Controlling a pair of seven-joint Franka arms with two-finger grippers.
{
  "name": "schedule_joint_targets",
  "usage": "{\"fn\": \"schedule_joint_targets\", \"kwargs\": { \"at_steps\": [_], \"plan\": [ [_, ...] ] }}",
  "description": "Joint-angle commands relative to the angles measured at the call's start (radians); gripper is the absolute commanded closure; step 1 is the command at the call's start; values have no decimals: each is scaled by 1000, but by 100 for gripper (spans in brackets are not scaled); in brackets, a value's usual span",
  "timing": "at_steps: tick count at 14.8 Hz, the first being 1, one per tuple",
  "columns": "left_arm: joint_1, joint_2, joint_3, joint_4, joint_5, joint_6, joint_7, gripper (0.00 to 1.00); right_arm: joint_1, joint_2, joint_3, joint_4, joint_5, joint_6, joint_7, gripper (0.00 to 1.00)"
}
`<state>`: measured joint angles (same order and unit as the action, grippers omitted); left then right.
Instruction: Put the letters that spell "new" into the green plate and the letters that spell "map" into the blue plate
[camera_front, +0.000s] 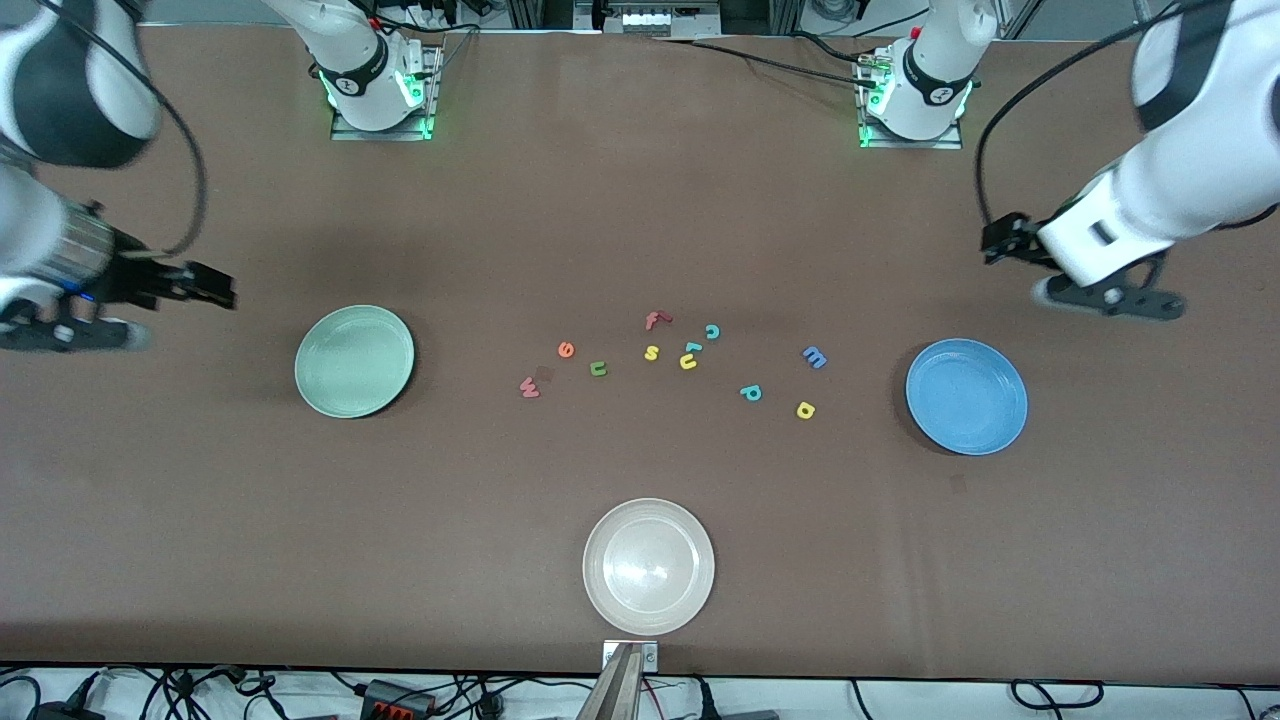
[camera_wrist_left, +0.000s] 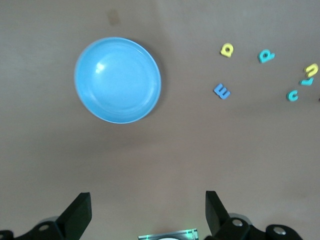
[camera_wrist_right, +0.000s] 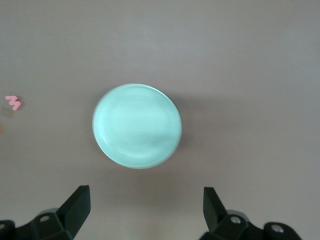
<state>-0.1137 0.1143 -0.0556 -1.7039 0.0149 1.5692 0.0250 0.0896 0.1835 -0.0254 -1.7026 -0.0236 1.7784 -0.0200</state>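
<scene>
All three plates empty, green plate mid-left of frame, blue plate mid-right, all letters loose at centre; left gripper and right gripper spread wide, holding nothing; risk: yellow a confused with lookalike yellow u.

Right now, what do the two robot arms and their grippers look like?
Both arms are glossy white with dark grey joint sections and black cables looping along them. The left gripper and right gripper are black, each with two flat wedge-shaped fingers. The bases glow green and carry a round black logo.
</scene>
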Motion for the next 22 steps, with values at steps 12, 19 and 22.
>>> {"fn": "schedule_joint_targets", "kwargs": {
  "at_steps": [12,19,22],
  "plan": [
    [-162,450,-9,83,8,509,81,0,351,379,-4,14,4,418,126,0],
    [-187,564,-10,69,7,681,79,0,417,556,-4,127,2,512,196,12],
    [-192,602,-16,69,7,716,79,2,432,557,-4,129,2,512,232,23]
  ]
}}
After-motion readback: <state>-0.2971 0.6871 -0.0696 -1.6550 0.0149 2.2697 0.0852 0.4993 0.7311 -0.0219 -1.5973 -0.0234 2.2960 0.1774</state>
